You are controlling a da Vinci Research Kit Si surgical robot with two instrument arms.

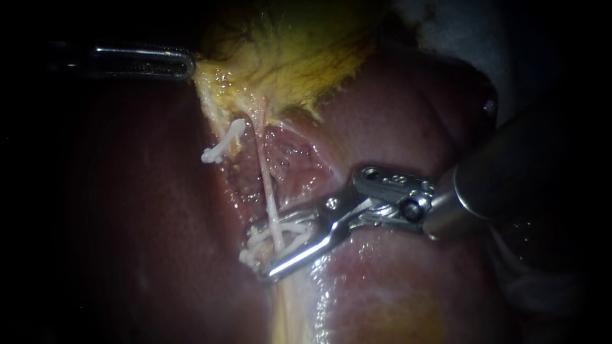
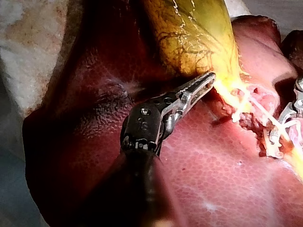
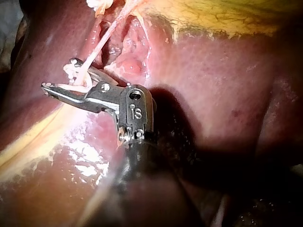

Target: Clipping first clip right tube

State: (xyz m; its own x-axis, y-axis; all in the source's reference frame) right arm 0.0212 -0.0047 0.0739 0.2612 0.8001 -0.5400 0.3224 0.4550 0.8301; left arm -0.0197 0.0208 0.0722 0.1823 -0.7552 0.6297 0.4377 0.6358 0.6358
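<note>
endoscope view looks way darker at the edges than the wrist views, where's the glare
Endoscope view: light pools on the gallbladder and tube; the left instrument sits in the dark rim. Right wrist view: glare on wet liver, deep shadow beside the right instrument. Left wrist view: brightest, strong glare on the gallbladder's neck and the tubes.

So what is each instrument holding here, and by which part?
The left instrument has its jaws shut on the gallbladder at its narrow end. The right instrument grips a white clip set around the thin tube.
</note>
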